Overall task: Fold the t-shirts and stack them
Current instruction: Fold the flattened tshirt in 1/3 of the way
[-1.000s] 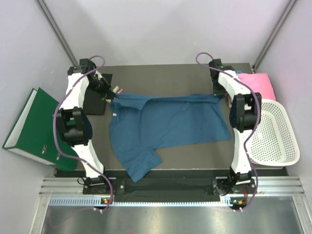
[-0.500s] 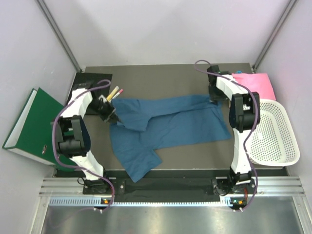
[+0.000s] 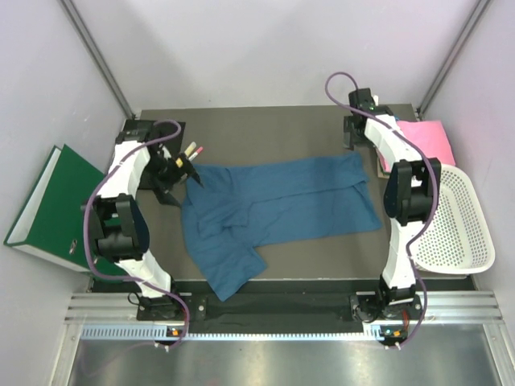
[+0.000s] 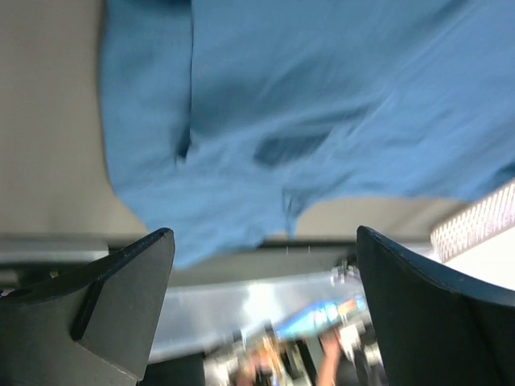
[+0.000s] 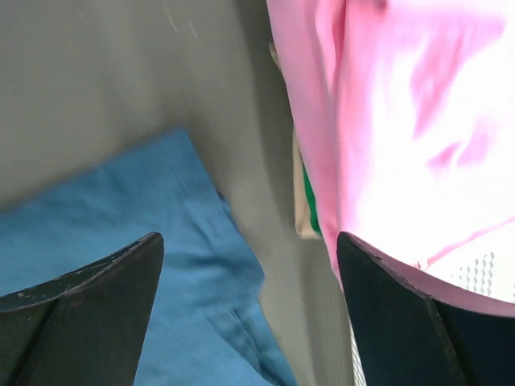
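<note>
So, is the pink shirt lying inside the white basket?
No, the pink shirt lies outside the white basket, past its far rim.

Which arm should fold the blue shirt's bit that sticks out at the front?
Probably the left. The left gripper is open beside the blue shirt at its left end, and the sticking-out flap lies on that side. The right gripper, also open, sits at the far corner by the pink shirt.
</note>
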Available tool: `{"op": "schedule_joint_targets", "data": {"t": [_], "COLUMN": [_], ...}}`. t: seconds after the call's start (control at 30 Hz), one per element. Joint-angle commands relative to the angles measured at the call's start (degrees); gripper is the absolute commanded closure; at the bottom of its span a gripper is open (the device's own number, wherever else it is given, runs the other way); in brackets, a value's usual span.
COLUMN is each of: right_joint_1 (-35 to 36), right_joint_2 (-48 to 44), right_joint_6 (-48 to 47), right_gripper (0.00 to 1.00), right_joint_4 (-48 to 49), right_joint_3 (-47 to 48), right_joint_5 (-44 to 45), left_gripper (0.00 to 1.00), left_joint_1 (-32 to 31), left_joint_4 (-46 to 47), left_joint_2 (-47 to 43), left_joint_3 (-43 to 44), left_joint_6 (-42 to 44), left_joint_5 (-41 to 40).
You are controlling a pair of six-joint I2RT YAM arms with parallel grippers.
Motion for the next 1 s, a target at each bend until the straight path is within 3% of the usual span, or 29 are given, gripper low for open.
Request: {"op": "schedule_joint_targets", "data": {"t": [0.0,0.17,0.43,0.73,0.77,0.87,0.9,0.97], "right_joint_1": [0.0,-0.2,-1.3,-2.7,-2.7,-2.9,-3.1,-3.5], "right_joint_2": [3.8,8.7,12.5,15.9,16.0,16.1,16.2,16.2], "right_joint_6": [-0.1,0.8,2.8,5.0,5.0,5.2,5.5,5.9], "right_gripper": [0.13,0.16,0.22,0.26,0.27,0.44,0.64,0.77], "right_joint_4": [2.2,1.1,-1.5,-4.6,-4.5,-4.9,-4.9,-4.8], "right_joint_3": [8.0,11.5,12.7,14.0,13.9,13.8,13.8,13.8], "right_joint_5": [-2.8,-6.3,-10.5,-13.7,-14.0,-14.9,-15.4,-16.0], "left_gripper": [0.03,0.05,0.06,0.23,0.27,0.53,0.77,0.92], "left_joint_1": [-0.2,-0.2,-0.6,-1.4,-1.6,-2.2,-2.2,-2.4], "left_joint_4": [6.6,10.3,14.2,17.2,17.3,17.3,17.2,17.9], "left_joint_2": [3.4,10.8,18.6,24.9,25.6,27.9,28.6,29.0], "left_joint_3": [3.4,8.0,15.4,20.8,21.4,23.6,24.3,24.7], "left_joint_6": [-1.2,-0.4,0.4,0.4,0.5,0.9,0.9,0.9], "left_joint_5": [-6.6,-11.3,-12.0,-12.9,-12.7,-12.3,-12.1,-12.3]}}
